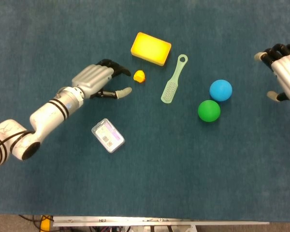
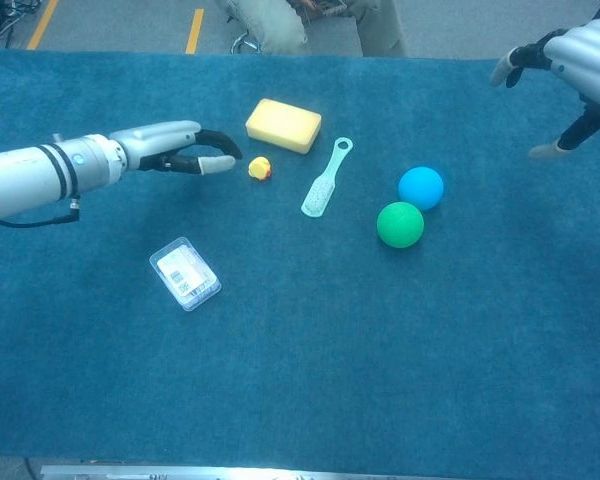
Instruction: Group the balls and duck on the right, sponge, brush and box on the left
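Observation:
A small yellow duck (image 1: 139,76) (image 2: 259,168) sits near the table's middle, just below the yellow sponge (image 1: 151,48) (image 2: 283,125). My left hand (image 1: 99,80) (image 2: 176,148) hovers open just left of the duck, fingertips a short gap from it, holding nothing. The pale green brush (image 1: 174,79) (image 2: 326,178) lies right of the duck. A blue ball (image 1: 221,90) (image 2: 421,188) and a green ball (image 1: 209,110) (image 2: 400,224) rest side by side on the right. The clear box (image 1: 108,135) (image 2: 185,273) lies lower left. My right hand (image 1: 285,72) (image 2: 580,55) is open at the far right edge.
The blue cloth table (image 1: 174,164) carries only these items. Beyond its far edge in the chest view is a floor with yellow lines (image 2: 194,30) and a seated person (image 2: 310,20). A metal rail (image 1: 159,223) runs along the near edge.

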You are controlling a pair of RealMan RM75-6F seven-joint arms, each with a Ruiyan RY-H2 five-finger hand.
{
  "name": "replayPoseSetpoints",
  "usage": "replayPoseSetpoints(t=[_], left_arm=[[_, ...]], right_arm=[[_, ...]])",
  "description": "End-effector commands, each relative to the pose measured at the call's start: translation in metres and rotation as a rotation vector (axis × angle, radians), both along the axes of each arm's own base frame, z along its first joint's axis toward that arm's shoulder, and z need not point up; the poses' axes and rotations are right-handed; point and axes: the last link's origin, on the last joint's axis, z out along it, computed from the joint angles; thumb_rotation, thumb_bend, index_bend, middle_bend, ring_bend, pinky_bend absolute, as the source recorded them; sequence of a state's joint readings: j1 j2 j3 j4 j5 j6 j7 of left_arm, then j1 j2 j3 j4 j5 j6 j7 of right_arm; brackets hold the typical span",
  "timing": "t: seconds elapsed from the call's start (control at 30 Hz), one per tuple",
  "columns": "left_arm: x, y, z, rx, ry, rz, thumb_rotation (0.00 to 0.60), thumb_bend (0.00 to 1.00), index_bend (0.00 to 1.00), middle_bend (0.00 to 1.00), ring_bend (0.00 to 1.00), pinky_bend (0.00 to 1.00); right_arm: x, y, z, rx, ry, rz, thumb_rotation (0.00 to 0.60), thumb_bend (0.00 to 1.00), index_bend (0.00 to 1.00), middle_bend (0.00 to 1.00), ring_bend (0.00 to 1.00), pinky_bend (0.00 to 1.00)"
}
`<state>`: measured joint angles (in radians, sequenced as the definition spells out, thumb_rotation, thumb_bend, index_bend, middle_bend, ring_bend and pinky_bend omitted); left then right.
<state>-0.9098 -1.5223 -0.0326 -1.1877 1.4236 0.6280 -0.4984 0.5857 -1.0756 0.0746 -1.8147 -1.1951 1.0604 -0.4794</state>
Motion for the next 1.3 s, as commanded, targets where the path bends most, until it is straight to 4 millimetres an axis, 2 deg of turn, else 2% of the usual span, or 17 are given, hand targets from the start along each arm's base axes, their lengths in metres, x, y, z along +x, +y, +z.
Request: replayPoseSetpoints(t=[0.03,0.47,0.7,0.83,1.0,1.3], left_arm=[[0.004,0.0,-0.003,-0.004,-0.01,0.001,0.097,0.25,0.19,0.17,0.08,0.0],[0.022,-0.004,-0.015,-0.053,-0.077,0.03,0.1,0.25,0.19,0.17,0.07,0.0],[0.037,-0.026,-0.011,-0.122,-0.144,0.013,0.098,0.25,0.19,0.17,0.07,0.0],[0.043,-0.038,0.001,-0.139,-0.176,-0.022,0.1,0.25,0.19,0.17,0.07,0.0],[0.035,-0.04,0.022,-0.088,-0.179,-0.041,0.109,0.25,0.19,0.17,0.07,0.0],[-0.02,-0.044,0.088,0.175,-0.095,-0.048,0.136,0.25,0.19,0.17,0.07,0.0]], right_arm=[[-0.001,0.0,0.0,-0.001,0.0,-0.003,0.6,0.04,0.28,0.34,0.24,0.29],[-0.005,0.002,0.003,-0.005,0.0,-0.015,0.6,0.04,0.28,0.34,0.24,0.29],[-0.006,0.004,0.005,-0.012,-0.003,-0.013,0.6,0.04,0.28,0.34,0.24,0.29],[-0.005,0.004,0.003,-0.005,-0.003,-0.008,0.6,0.04,0.28,0.34,0.24,0.29],[0.002,0.004,-0.001,0.013,-0.001,0.023,0.6,0.04,0.28,0.34,0.24,0.29],[0.039,-0.005,-0.021,0.071,0.025,0.163,0.6,0.06,0.31,0.37,0.26,0.32]])
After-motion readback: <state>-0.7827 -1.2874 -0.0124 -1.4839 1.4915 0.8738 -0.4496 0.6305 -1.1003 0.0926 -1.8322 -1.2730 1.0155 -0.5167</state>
